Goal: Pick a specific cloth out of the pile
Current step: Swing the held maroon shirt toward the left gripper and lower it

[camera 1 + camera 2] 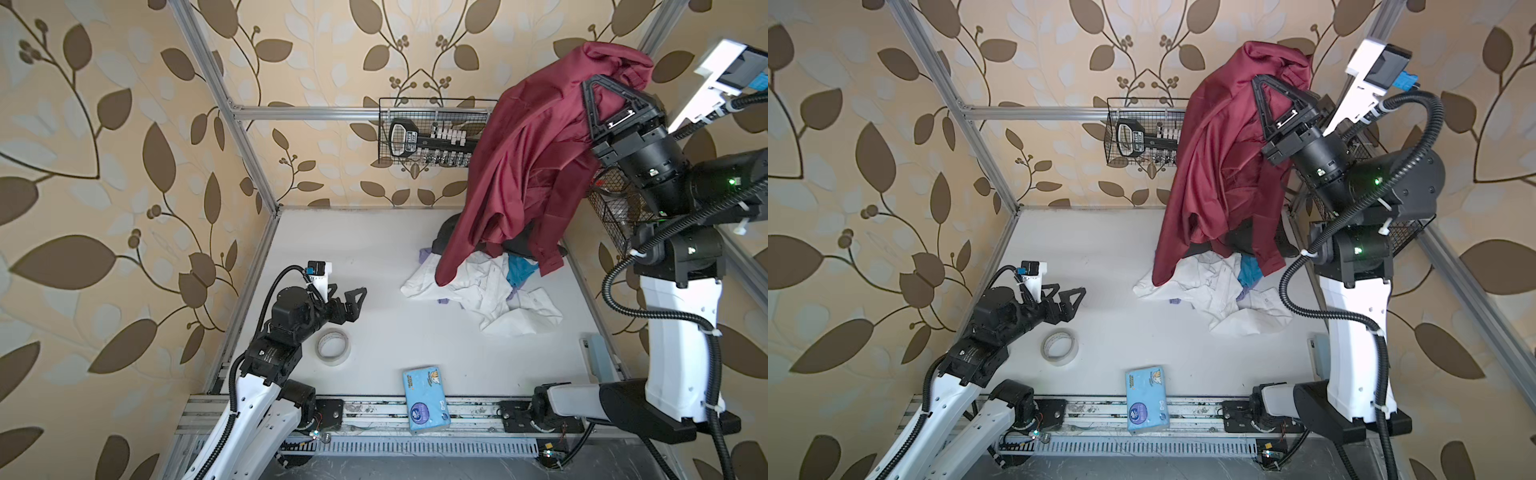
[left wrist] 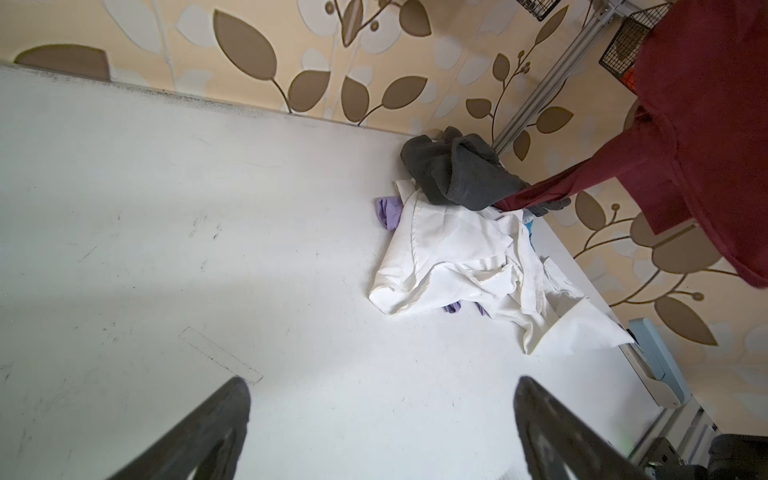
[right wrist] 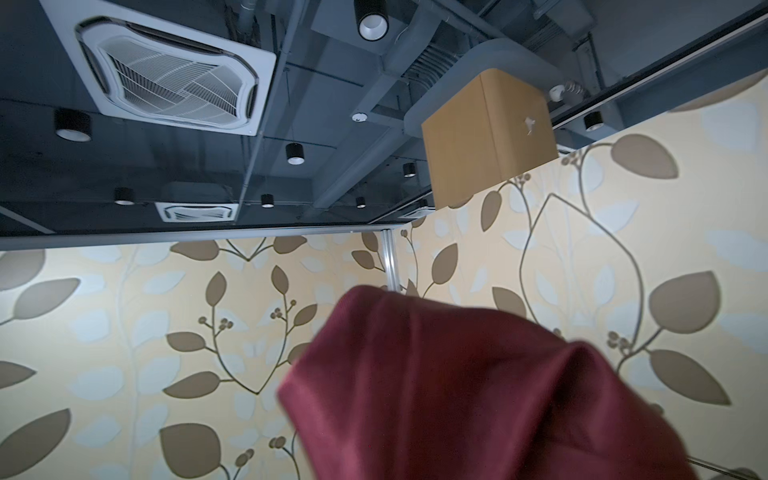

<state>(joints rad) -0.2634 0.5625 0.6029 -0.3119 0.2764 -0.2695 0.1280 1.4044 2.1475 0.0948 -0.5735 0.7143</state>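
- Step in hand, at a guess: lifting the cloth clear of the pile.
- Right hand: pinched shut on a top fold of the cloth, raised high over the back right of the desk.
- Left hand: spread wide, holding nothing, parked low near the tape roll, well apart from the pile.
- Cloth location: hanging from the right hand, lower hem and sleeves reaching down to the pile; hides one end of the wire basket in both top views.
- Left wrist view: one maroon sleeve end touching the dark grey garment. Cannot tell whether pinned under it or only lying beside it.
- To do well: hold the pinch tight. Smooth, shiny fabric, likely to slip under its own weight.
- Raise further or carry sideways toward bare desk until the sleeve comes free.
- Go slowly, to avoid dragging the dark grey garment or the white shirt along.
- If the sleeve snags: bring the left hand over to press the pile down.
- Steer clear of the wire basket; loose fabric could catch there.
- Progress guess: mostly lifted, separation not complete.
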